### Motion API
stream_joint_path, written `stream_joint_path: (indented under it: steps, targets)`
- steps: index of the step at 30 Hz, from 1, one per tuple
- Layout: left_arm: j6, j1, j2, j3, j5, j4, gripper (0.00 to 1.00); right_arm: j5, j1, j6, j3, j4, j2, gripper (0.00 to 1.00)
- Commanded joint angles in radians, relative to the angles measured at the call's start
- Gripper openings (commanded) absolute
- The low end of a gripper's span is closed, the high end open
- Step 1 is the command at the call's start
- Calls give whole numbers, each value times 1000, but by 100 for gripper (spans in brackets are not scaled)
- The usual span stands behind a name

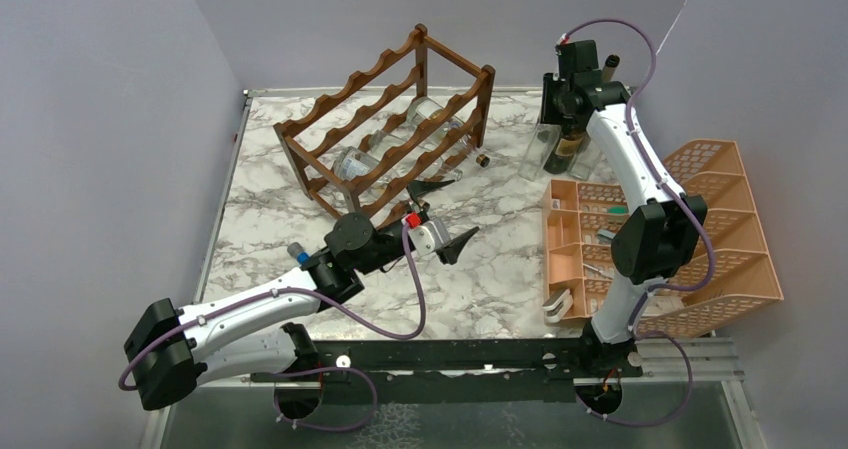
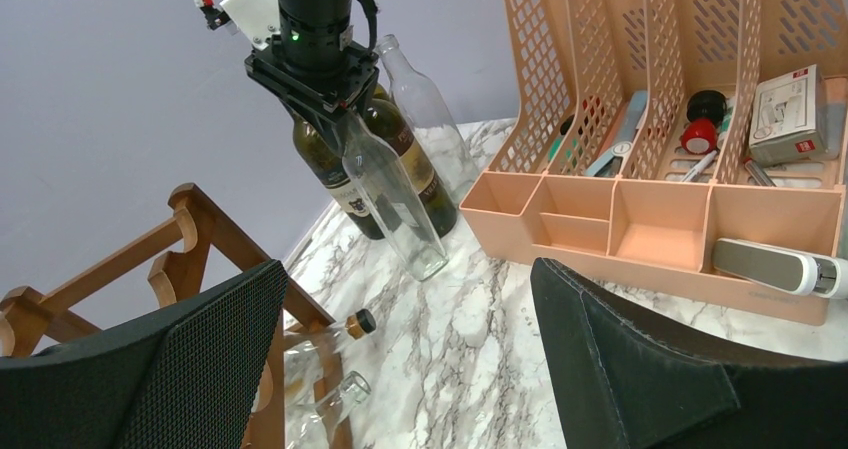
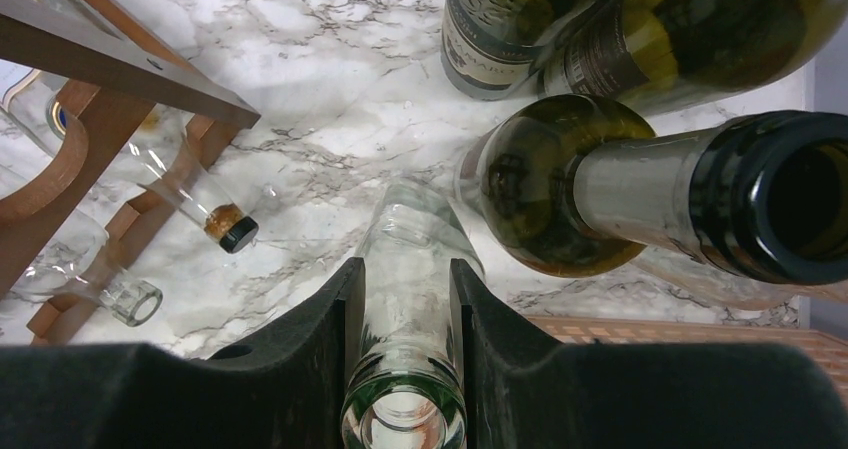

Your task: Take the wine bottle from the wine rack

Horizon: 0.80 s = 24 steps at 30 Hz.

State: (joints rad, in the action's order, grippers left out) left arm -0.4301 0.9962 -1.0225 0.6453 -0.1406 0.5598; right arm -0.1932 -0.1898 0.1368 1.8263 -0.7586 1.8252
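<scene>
The right gripper (image 3: 407, 281) was clenched on the neck of a clear wine bottle (image 2: 395, 204), grasping it just under the mouth so the body hung free below the fingers. That bottle was already off the wine rack (image 1: 400, 149). It sat near the far right corner of the tabletop (image 1: 480, 269), tilted, with its base at or just above the marble; which of the two could not be told. It was just beside a cluster of dark green bottles (image 3: 560, 184) standing near the orange organiser (image 2: 620, 229), probably the collecting spot for what came off the rack. The rack stood toward the far left of the tabletop with several clear bottles (image 1: 430, 119) lying in its scalloped rails. The left gripper (image 1: 447, 214) hovered near the rack's front side, its jaws released wide and grasping nothing, likely placed to steady the rack or reach for another bottle.
</scene>
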Motion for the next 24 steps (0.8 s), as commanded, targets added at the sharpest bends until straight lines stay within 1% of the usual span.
stream_joint_path:
  steps: [1, 3, 5, 11, 13, 21, 24]
  targets:
    - [-8, 4, 21, -13, 17, 29, 99, 40, 6, -20, -1, -15, 21, 4]
    - [-16, 4, 26, -15, 24, 29, 99, 49, 6, -22, -3, -19, 22, 8]
    - [-29, 4, 29, -17, 33, 29, 99, 60, 6, -24, 0, -23, 17, 16]
    - [-44, 4, 44, -22, 49, 29, 99, 81, 6, -29, 11, -24, -8, 45]
    - [-44, 4, 42, -22, 49, 29, 99, 92, 6, -31, 21, -28, -13, 48]
    - [-41, 4, 34, -21, 42, 29, 99, 109, 6, -37, 29, -32, -72, 54]
    - [-39, 4, 34, -21, 41, 29, 99, 111, 5, -42, 9, -16, -109, 63]
